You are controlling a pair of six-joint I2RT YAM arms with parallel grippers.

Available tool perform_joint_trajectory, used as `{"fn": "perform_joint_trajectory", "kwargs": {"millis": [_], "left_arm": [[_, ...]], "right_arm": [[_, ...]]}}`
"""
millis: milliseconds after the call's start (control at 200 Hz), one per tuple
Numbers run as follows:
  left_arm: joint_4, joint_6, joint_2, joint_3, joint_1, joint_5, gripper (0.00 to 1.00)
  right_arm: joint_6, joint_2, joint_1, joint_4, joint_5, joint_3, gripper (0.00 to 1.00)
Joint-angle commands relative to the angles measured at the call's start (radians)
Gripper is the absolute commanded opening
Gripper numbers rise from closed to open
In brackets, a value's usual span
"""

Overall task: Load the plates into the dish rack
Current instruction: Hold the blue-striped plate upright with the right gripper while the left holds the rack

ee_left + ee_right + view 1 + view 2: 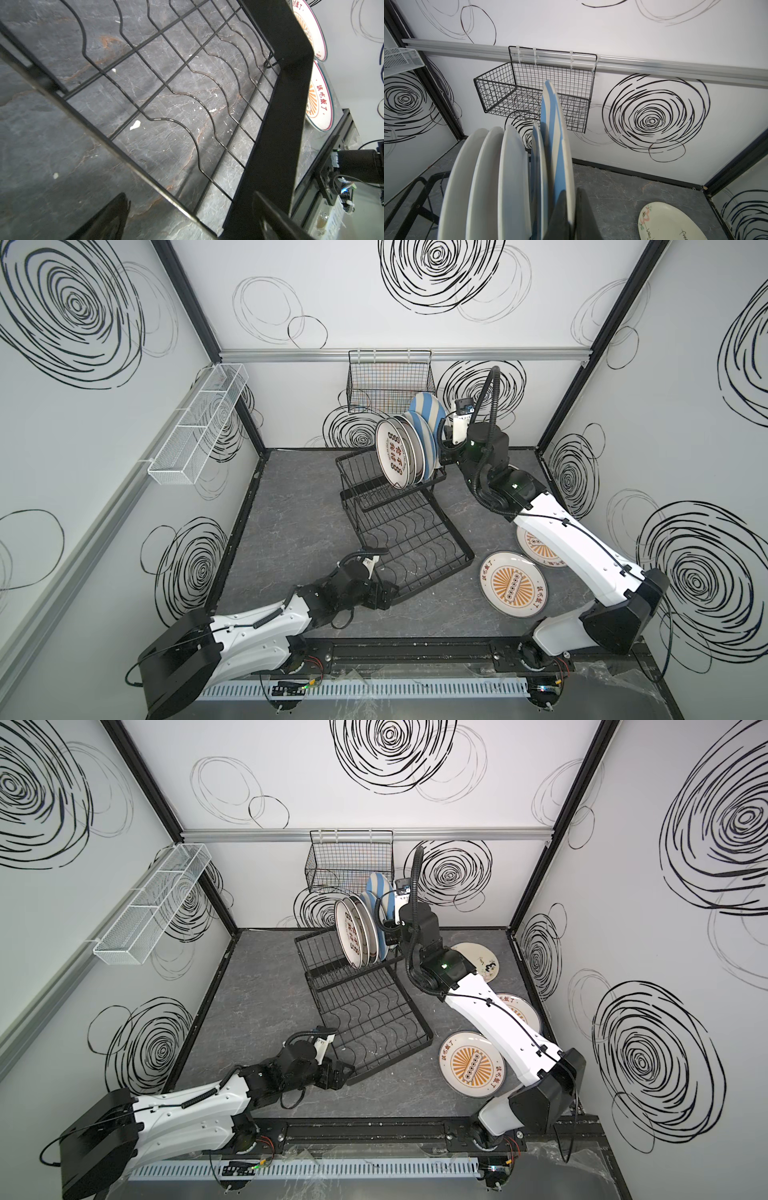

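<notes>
The black wire dish rack (451, 526) stands mid-table, and several plates stand upright in its upper shelf, a character-printed plate (392, 458) foremost. At the right end of that row my right gripper (572, 209) is shut on the rim of a blue-and-cream striped plate (554, 124) that rises above the others; its lower edge is hidden. My left gripper (190, 194) is open at the lower tray's front-left corner (399, 599), with the tray's rim wire between its fingers. Two orange sunburst plates (513, 585) (519, 1011) and a floral plate (478, 959) lie flat right of the rack.
A black grid wall basket (390, 381) hangs on the back wall just behind the raised plate. A long white mesh basket (199, 423) hangs on the left wall. My right arm reaches over one sunburst plate. Walls enclose three sides.
</notes>
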Motion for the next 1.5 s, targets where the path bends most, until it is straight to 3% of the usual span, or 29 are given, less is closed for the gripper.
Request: {"fn": "perform_joint_trajectory", "kwargs": {"millis": [0, 575, 916, 1496], "left_arm": [[0.005, 0.004, -0.012, 0.012, 0.01, -0.013, 0.96], [-0.023, 0.004, -0.044, 0.004, 0.02, -0.019, 0.96], [-0.03, -0.001, -0.057, -0.006, 0.022, -0.023, 0.96], [-0.026, -0.001, -0.056, -0.006, 0.024, -0.021, 0.96]], "right_arm": [[-0.001, -0.05, 0.002, 0.02, -0.028, 0.038, 0.0], [-0.06, -0.036, 0.006, 0.012, 0.083, 0.008, 0.0], [-0.109, -0.007, 0.003, 0.024, 0.061, -0.006, 0.0], [-0.073, -0.015, -0.053, 0.072, -0.002, -0.112, 0.0]]}}
